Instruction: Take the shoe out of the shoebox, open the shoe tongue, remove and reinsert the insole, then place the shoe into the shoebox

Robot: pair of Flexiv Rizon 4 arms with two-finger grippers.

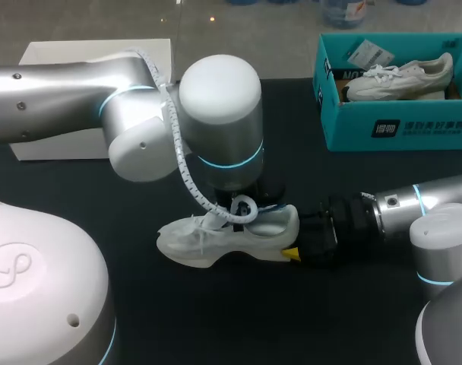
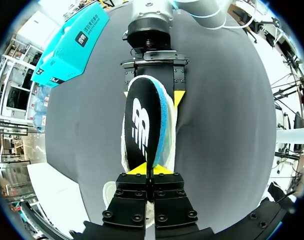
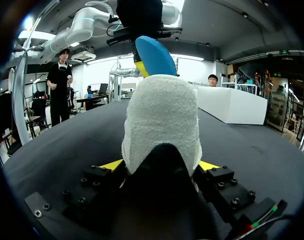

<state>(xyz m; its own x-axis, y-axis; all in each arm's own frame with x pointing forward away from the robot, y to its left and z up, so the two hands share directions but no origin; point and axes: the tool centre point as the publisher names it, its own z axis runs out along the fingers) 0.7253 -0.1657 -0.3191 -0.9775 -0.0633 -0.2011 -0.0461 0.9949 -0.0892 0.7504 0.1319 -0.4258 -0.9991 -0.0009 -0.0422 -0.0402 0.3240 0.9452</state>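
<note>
Insole (image 2: 142, 130), light and likely floppy, sits pinched in left gripper (image 2: 151, 170); right gripper (image 3: 161, 165) clamps shoe (image 1: 193, 239) by its stiffer heel.

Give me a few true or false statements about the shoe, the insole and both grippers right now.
1. The right gripper holds the white shoe by its heel. True.
2. The left gripper is open. False: the left gripper is shut on the insole.
3. The teal shoebox is empty. False: a second shoe lies in the teal shoebox.
4. The white shoe sits on the black table. True.
</note>
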